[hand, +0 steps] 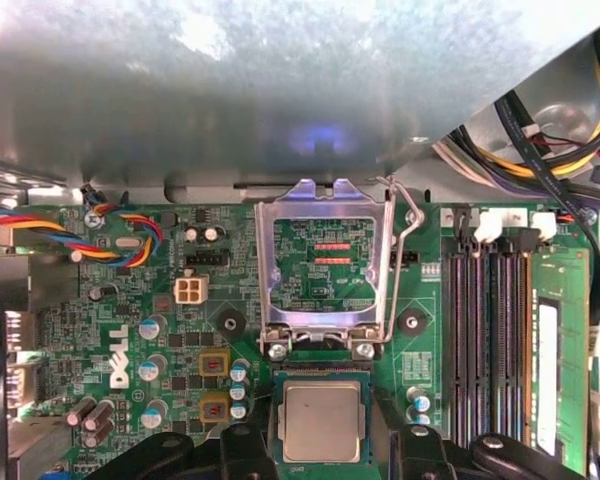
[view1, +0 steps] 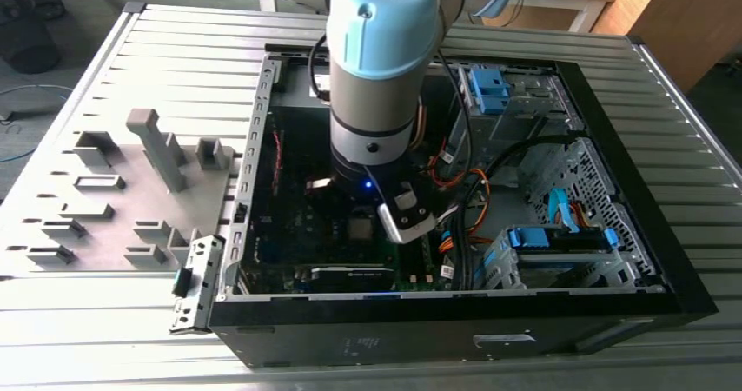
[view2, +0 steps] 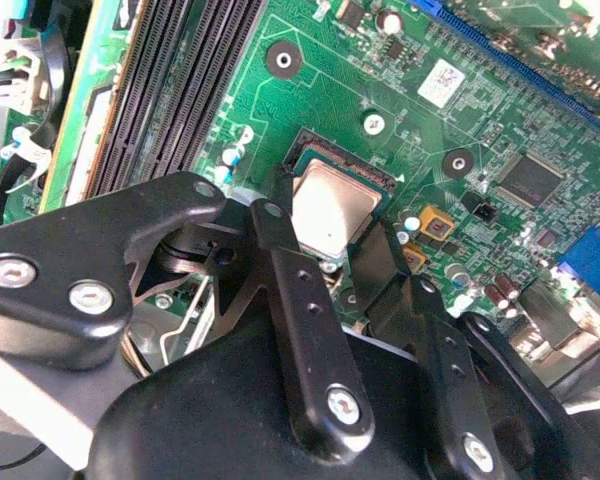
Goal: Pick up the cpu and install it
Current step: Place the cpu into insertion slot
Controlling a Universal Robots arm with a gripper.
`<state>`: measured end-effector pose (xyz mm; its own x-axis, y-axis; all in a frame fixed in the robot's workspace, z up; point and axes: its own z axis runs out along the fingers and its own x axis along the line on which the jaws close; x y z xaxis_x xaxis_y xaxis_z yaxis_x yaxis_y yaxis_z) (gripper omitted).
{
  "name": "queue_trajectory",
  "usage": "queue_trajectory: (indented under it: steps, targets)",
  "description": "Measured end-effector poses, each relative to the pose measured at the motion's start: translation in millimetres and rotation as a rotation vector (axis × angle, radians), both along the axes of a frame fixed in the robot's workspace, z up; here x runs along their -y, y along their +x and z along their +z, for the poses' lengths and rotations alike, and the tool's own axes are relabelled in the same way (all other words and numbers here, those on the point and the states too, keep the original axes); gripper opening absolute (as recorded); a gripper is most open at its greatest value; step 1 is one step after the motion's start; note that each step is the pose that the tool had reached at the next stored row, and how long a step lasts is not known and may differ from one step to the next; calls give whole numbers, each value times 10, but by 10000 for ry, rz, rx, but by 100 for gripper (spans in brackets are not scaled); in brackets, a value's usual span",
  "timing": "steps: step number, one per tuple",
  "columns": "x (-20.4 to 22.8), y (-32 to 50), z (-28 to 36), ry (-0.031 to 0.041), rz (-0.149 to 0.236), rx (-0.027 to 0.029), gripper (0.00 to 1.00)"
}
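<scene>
The cpu (hand: 322, 418) lies at the motherboard socket beside the raised socket frame (hand: 325, 265). The end effector (hand: 324, 440) straddles it; whether it grips cannot be told. The chip is likely light, stiff and fragile, best held by opposite edges.

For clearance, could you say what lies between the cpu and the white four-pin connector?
In the first wrist view, a ringed mounting hole and a small capacitor.

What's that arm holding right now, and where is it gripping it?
The cpu, pinched by two opposite edges between the fingers, right at the socket.
</scene>
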<state>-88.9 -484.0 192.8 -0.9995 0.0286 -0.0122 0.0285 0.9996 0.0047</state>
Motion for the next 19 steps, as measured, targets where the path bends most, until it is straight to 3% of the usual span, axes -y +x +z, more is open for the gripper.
queue_trajectory:
  steps: [10, 15, 19]
  targets:
    - [5, -7, -16, 0, -49, 5, 47]
    - [5, -7, -16, -47, -48, 16, 47]
    - [5, -6, -10, -44, -49, 27, 47]
